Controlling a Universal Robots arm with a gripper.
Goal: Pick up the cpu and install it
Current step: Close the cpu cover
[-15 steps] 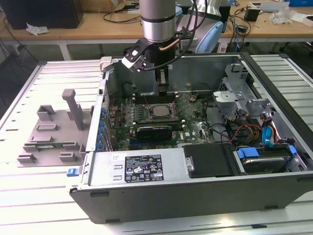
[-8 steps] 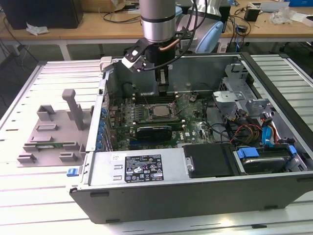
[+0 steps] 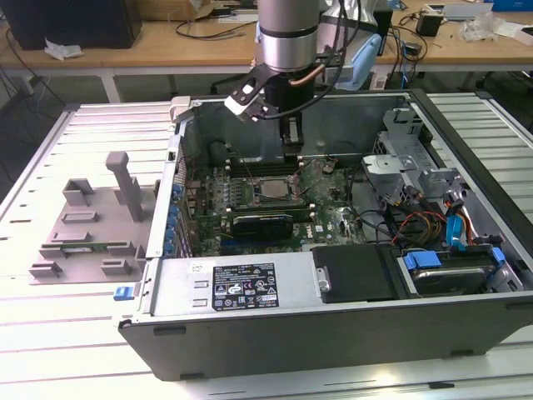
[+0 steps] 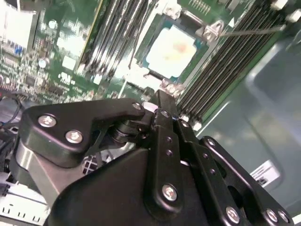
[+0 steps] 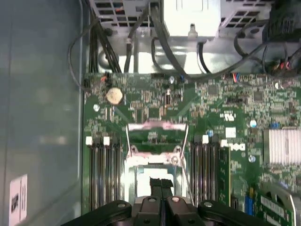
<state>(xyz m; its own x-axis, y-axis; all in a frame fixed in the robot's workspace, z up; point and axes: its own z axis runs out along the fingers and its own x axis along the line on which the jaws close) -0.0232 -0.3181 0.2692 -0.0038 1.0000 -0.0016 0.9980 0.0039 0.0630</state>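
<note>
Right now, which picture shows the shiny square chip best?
The second wrist view: the cpu shows close up, with nothing covering it. In the first wrist view the pincer hides part of it; the exterior view shows it from far off.

Bright, even light; glare on cpu point(image 4: 170, 52)

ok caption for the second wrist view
Shut pincer hangs over the motherboard, the cpu lying in its socket.

Silver-grey arm point(image 3: 287, 42) with looped black cables point(image 3: 350, 52), ending in a black pincer point(image 4: 162, 104) (silver screws point(image 4: 74, 137) throughout).
</note>
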